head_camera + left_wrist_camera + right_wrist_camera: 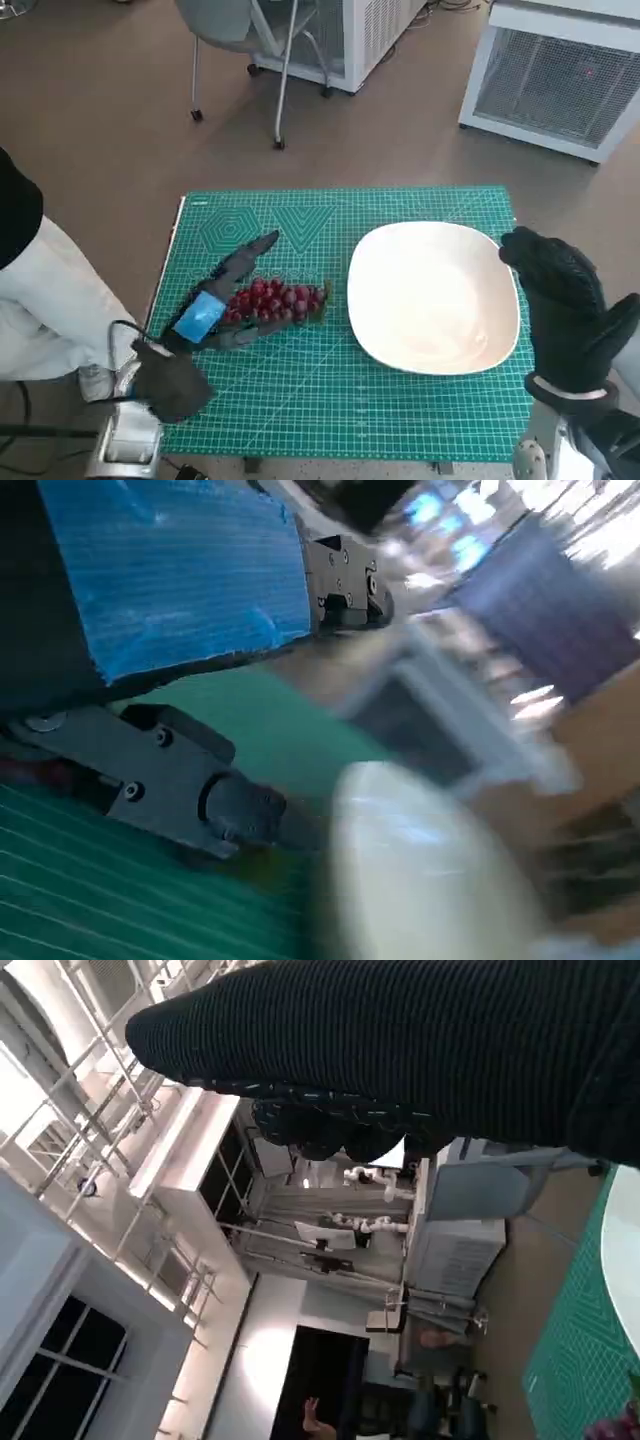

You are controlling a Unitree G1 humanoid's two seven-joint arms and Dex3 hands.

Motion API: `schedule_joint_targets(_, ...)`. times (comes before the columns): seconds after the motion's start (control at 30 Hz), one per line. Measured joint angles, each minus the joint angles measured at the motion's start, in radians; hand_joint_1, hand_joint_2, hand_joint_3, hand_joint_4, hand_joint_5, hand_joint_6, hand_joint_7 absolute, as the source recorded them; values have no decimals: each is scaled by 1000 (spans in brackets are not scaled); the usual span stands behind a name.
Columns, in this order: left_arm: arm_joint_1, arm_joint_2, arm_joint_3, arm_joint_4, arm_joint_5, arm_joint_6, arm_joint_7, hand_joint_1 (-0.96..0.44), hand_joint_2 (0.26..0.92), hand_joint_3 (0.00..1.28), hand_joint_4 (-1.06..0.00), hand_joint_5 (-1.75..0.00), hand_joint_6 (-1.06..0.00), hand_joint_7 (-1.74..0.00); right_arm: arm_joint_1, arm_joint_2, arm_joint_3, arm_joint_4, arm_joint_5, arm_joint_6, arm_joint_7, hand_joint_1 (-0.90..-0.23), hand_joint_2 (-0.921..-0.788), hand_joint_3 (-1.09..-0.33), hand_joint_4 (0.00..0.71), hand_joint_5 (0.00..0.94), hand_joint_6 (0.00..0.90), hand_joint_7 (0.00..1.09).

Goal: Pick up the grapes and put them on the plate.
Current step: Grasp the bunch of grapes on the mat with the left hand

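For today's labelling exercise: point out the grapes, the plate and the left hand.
grapes (278,299): head view, middle of the bunch.
plate (430,300): head view, bare centre.
left hand (215,305): head view, blue-taped back.

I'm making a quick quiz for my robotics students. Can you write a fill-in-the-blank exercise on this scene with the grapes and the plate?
1. The grapes lie on the green ____, not on the plate.
2. The white plate holds ____.
3. The hand at the grapes is the ____ hand.
4. The right hand, in a black glove, is beside the ____.

Missing words: mat; nothing; left; plate
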State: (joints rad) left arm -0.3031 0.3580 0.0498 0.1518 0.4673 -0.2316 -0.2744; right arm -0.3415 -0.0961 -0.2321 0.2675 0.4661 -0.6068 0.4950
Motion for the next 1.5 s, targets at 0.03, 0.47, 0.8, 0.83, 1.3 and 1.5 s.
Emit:
schedule_joint_targets(0.03,0,4,-13,-16,43,33,5,-285,709,0,0,1,-156,-49,0,0,0,0,0,0,0,-414,-921,-571,465,470,253,887)
schedule_joint_targets(0.47,-18,13,-196,-51,314,327,34,-304,716,4,1,1,-175,-25,1,11,0,1,-2,1,-10,-412,-921,-571,464,471,255,884)
schedule_joint_targets(0.8,-109,13,-271,61,321,421,30,-307,725,6,1,1,-176,-15,4,10,-2,0,-1,2,-10,-415,-921,-570,464,472,257,880)
schedule_joint_targets(0.83,-121,13,-279,77,321,430,28,-306,726,6,1,1,-176,-15,5,10,-2,0,-1,2,-10,-416,-921,-570,464,472,257,880)
schedule_joint_targets(1.3,-297,-13,-373,380,312,466,54,-300,740,9,1,1,-180,-9,8,11,-2,0,-1,3,-10,-423,-921,-566,464,474,258,879)
schedule_joint_targets(1.5,-402,-25,-415,540,311,440,99,-303,749,11,1,1,-182,-8,8,11,-1,0,-2,2,-10,-422,-921,-568,463,475,257,880)
